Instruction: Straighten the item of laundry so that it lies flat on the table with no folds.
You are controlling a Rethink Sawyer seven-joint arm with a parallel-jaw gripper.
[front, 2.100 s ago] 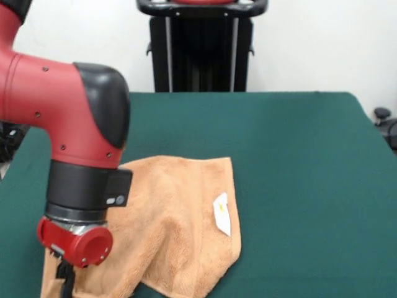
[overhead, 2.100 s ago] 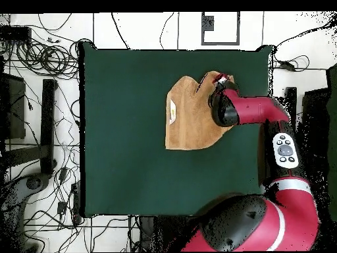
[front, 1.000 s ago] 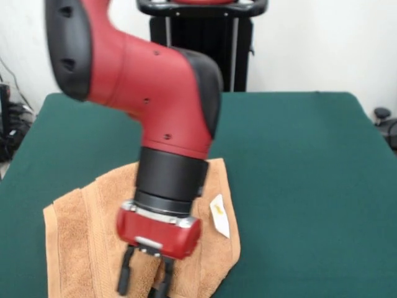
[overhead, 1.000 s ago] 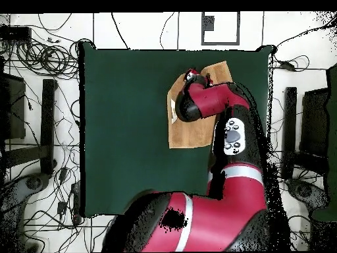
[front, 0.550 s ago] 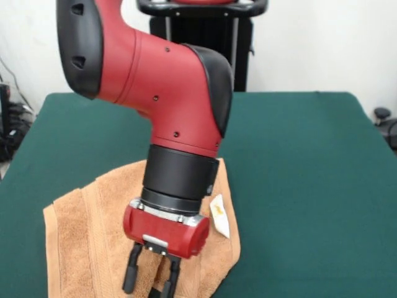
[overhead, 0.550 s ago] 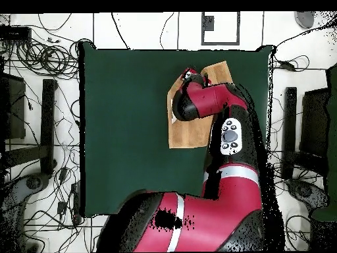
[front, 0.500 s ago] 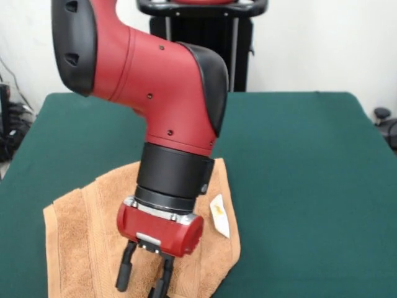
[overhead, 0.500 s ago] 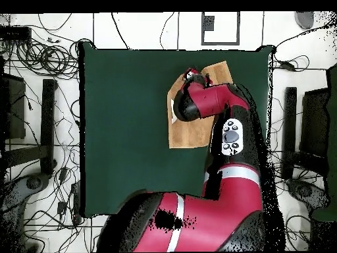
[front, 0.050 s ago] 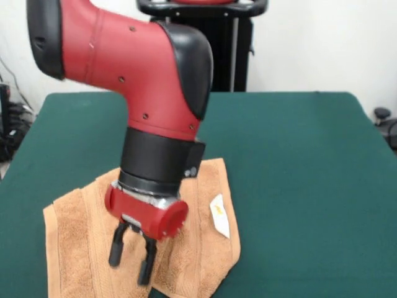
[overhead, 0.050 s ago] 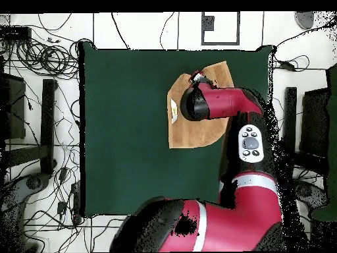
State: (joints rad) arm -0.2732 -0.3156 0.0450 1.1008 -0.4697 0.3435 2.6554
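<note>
I am holding the gripper (front, 0.050 s ago: pixel 129 261) open and empty just above the towel (front, 0.050 s ago: pixel 198 242), which is lying on the table (front, 0.050 s ago: pixel 298 155) near the label (front, 0.050 s ago: pixel 220 214); a folded flap is lying under and just label-side of the fingers.

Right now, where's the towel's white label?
Front view: the white label lies on the towel near its right edge, just right of the gripper. Overhead, it sits on the towel's left edge.

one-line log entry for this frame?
gripper: open, empty, above towel | towel: on table, not flat, near corner folded | label: visible
</note>
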